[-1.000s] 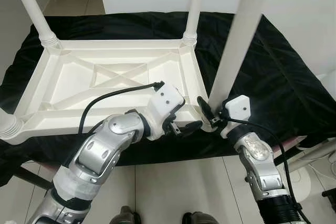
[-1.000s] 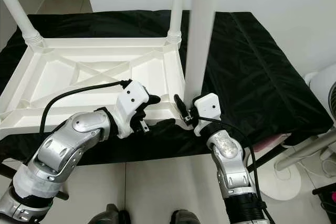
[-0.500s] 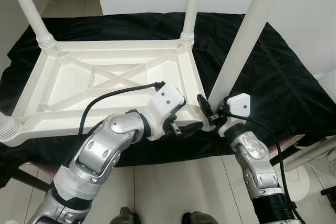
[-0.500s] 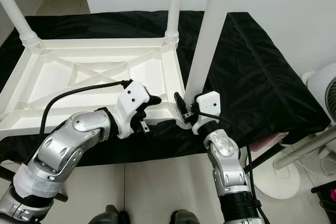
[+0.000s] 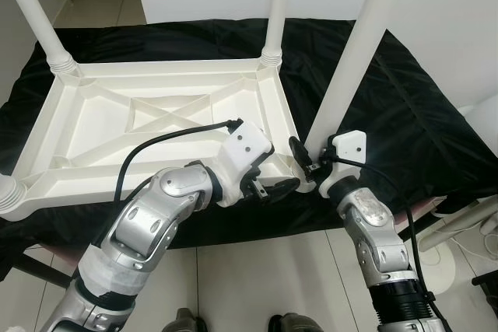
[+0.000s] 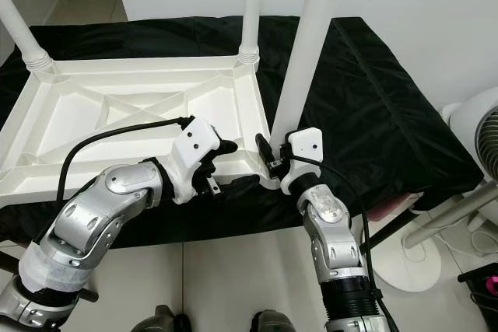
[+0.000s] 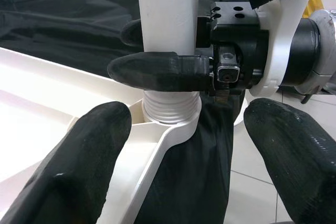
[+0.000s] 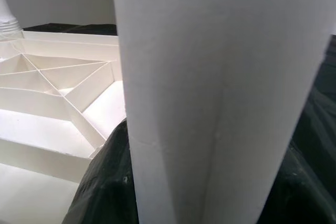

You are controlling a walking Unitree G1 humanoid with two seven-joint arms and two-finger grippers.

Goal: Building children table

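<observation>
— Shifted since a second ago? Tilted a touch further from plumb, top leaning away from the tabletop, that near-right leg [image 5: 354, 52]; foot at the same corner socket [image 7: 169, 121].

— And the tabletop [image 5: 167, 118] itself?

— Lying upside down on the black cloth [image 5: 405, 106] over the table, ribs up, so sockets face upward for legs. Far from that corner socket, two legs standing in the back corners; a third collar at the near-left corner.

— Right claw [image 5: 305, 167]?

— Clamped on the leg just above the socket, one black finger [image 7: 157, 71] across its front, probably to steer the end [image 7: 167, 106] in straight.

— Left claw [image 5: 268, 186]?

— Fingers apart, hovering just beside the socket, one pad [image 7: 79, 166] over the corner rim, the other [image 7: 294, 150] off the edge. Likely there to steady the corner, not gripping anything.

— Seated?

— Judging by the leg's shifting tilt, not fully; more turning or pressing needed.
</observation>
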